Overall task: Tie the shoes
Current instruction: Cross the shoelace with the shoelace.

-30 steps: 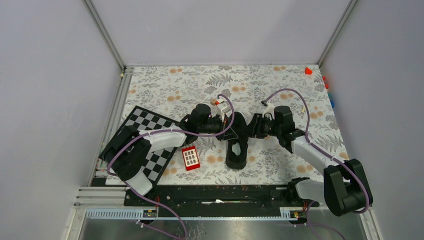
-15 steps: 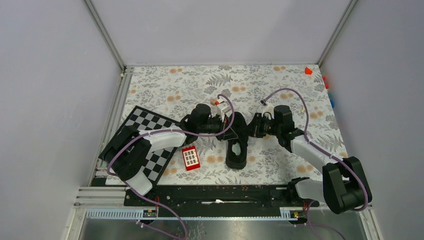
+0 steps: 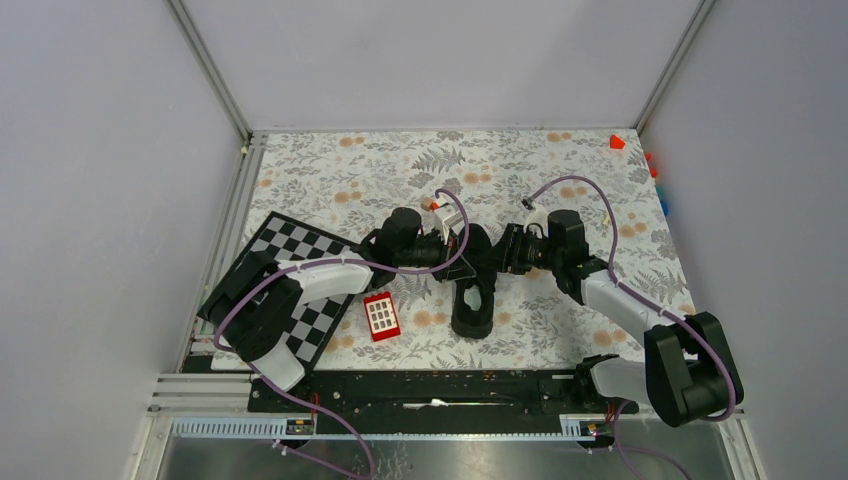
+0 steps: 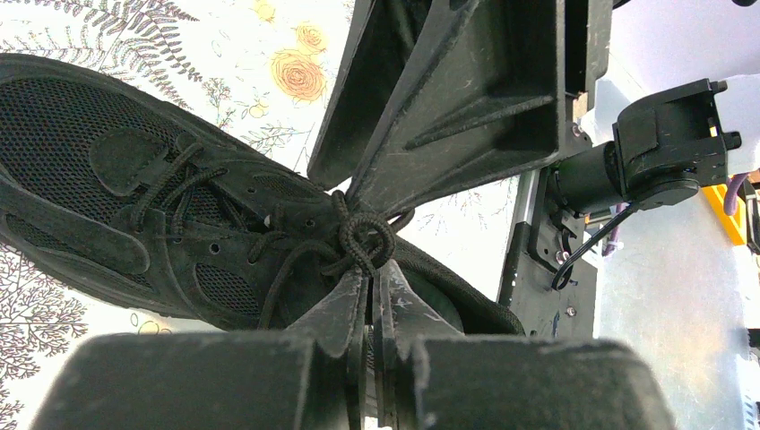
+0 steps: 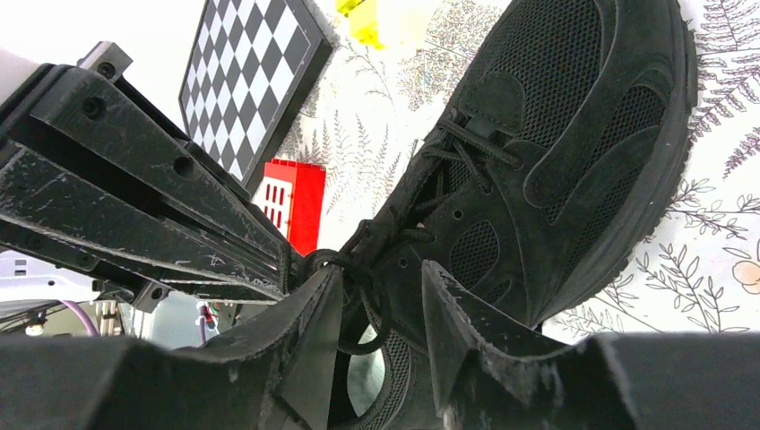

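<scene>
Left end effector (image 4: 370, 291): mine, clenched, fingers pressed flat together on the thin black laces (image 4: 179, 184) just below their knot (image 4: 363, 240).

Right end effector (image 5: 381, 300): mine, released, fingers parted with a lace loop lying in the gap. Its tips come in opposite my left ones, so the knot is crowded from both sides.

Red rectangular block with a white grid face (image 3: 381, 316): flat on the floral-patterned surface (image 3: 330, 180), just left of the shoe.

Black-and-white chequered board (image 3: 290, 275): further left, partly under my left arm.

Small red block (image 3: 617, 142): far right corner, well apart.

All-black low-top sneaker (image 3: 473, 318): mid-surface, between my two arms. Mesh panels, smooth overlays, punched eyelets. A pale insole shows through the opening from above.
</scene>
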Action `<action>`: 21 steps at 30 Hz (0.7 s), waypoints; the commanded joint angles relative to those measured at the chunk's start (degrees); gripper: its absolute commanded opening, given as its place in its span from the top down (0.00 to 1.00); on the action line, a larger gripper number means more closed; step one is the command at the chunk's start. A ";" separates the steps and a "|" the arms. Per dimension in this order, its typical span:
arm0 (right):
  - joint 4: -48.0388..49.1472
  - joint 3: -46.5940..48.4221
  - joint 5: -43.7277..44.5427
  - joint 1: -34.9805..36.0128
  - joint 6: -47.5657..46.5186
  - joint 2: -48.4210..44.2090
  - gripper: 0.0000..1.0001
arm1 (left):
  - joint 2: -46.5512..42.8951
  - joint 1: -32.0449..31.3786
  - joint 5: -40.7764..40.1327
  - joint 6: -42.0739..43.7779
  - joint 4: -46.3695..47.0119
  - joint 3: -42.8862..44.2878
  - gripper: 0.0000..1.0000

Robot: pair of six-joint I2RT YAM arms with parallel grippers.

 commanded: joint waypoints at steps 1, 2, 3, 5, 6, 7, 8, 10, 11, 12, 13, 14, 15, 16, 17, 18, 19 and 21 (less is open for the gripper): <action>1.81 1.78 0.07 -0.12 -0.36 0.99 0.55 | -1.70 0.46 -0.53 1.08 1.56 0.24 1.00; 2.00 1.84 -0.07 -0.14 -0.36 1.23 0.57 | -1.72 0.48 -0.55 1.05 1.48 0.24 1.00; 2.17 1.87 -0.24 -0.13 -0.32 1.42 0.61 | -1.72 0.49 -0.52 1.05 1.41 0.24 1.00; 2.78 1.77 -0.42 -0.14 -0.06 1.51 0.73 | -1.67 0.46 -0.52 1.05 1.38 0.24 1.00; 3.21 1.51 -0.38 -0.14 0.34 1.38 0.81 | -1.66 0.46 -0.54 0.97 1.32 0.29 1.00; 3.75 1.24 -0.32 -0.14 0.52 1.13 0.88 | -1.64 0.52 -0.55 1.04 1.22 0.31 1.00; 3.99 1.06 -0.09 -0.08 0.64 0.86 0.93 | -1.63 0.48 -0.53 1.05 1.21 0.33 1.00; 3.93 0.77 0.35 -0.13 0.73 0.33 0.97 | -1.85 0.49 -0.57 1.13 1.01 0.33 1.00; 3.87 0.73 0.54 -0.08 0.68 0.06 1.00 | -1.95 0.52 -0.68 1.13 0.89 0.25 1.00; 3.72 0.43 0.78 -0.13 0.67 -0.12 1.00 | -2.12 0.57 -0.84 1.14 0.86 0.10 1.00; 3.68 0.24 1.09 -0.14 0.65 -0.44 1.00 | -2.34 0.56 -0.94 1.14 0.90 -0.12 1.00; 3.69 -0.07 1.39 -0.09 0.70 -0.77 1.00 | -2.46 0.62 -1.04 1.14 0.92 -0.30 1.00; 3.78 -0.41 1.67 -0.12 0.76 -1.13 1.00 | -2.63 0.66 -1.11 1.06 0.98 -0.55 1.00; 3.82 -0.81 2.04 -0.14 0.78 -1.55 1.00 | -2.80 0.64 -1.22 1.02 1.14 -0.73 1.00; 3.99 -1.23 2.55 -0.14 0.90 -1.93 1.00 | -2.89 0.64 -1.18 0.91 1.34 -0.92 1.00; 4.21 -1.70 3.11 -0.14 1.13 -2.35 1.00 | -2.98 0.64 -1.28 0.81 1.53 -1.02 1.00; 4.73 -2.33 3.49 -0.12 1.54 -2.80 1.00 | -2.93 0.64 -1.16 0.79 1.62 -1.07 1.00; 5.19 -3.22 4.24 -0.14 2.10 -3.53 1.00 | -2.78 0.70 -1.13 0.73 1.44 -0.91 1.00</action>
